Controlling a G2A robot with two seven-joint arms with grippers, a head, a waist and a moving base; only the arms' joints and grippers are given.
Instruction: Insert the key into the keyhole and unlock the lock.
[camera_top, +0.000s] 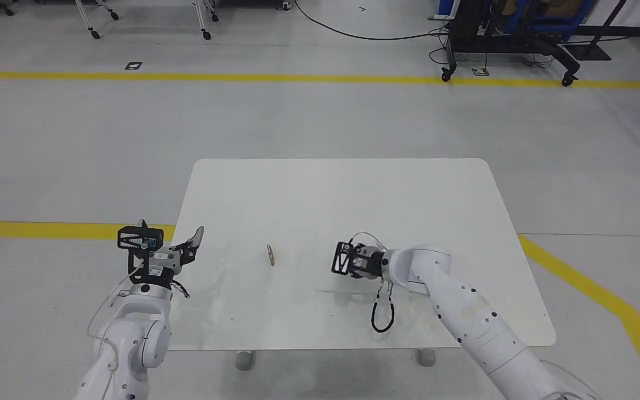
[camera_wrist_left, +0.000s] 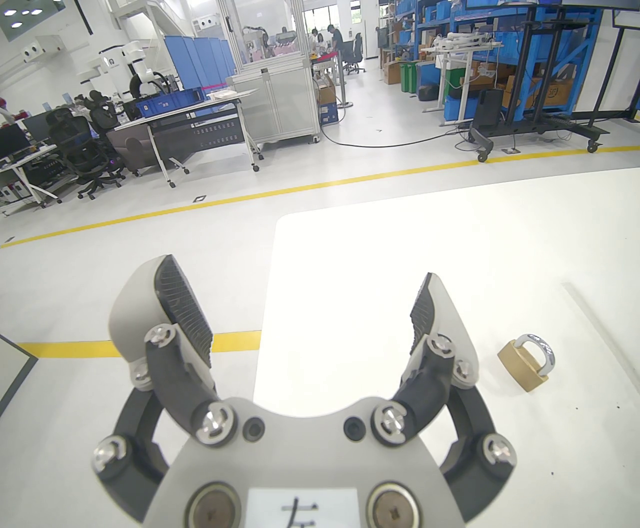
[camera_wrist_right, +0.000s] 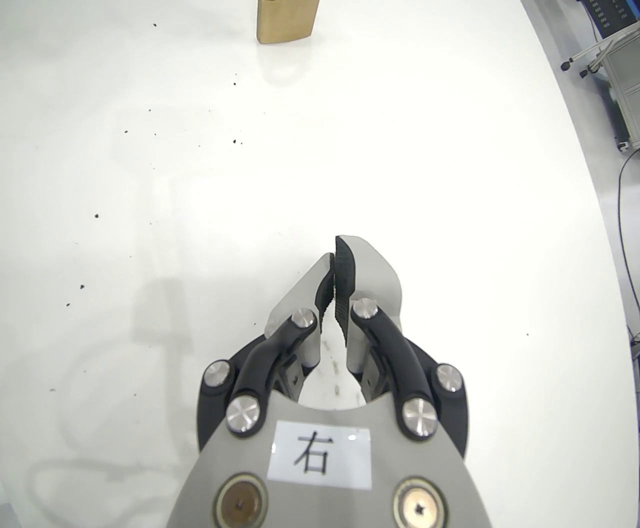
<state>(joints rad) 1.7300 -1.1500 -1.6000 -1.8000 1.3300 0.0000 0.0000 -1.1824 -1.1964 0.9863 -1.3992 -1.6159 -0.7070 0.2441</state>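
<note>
Padlock (camera_top: 270, 255) in brass, one only, stands upright on my single white table (camera_top: 400, 190), between my two grippers and touching neither. My left gripper (camera_wrist_left: 300, 295) hangs at the table's left edge, one finger over the floor and one over the tabletop, fingers spread wide with nothing between them. My right gripper (camera_wrist_right: 334, 255) sits low over the tabletop near the padlock, pads pressed together; whether they pinch anything, I cannot tell.
</note>
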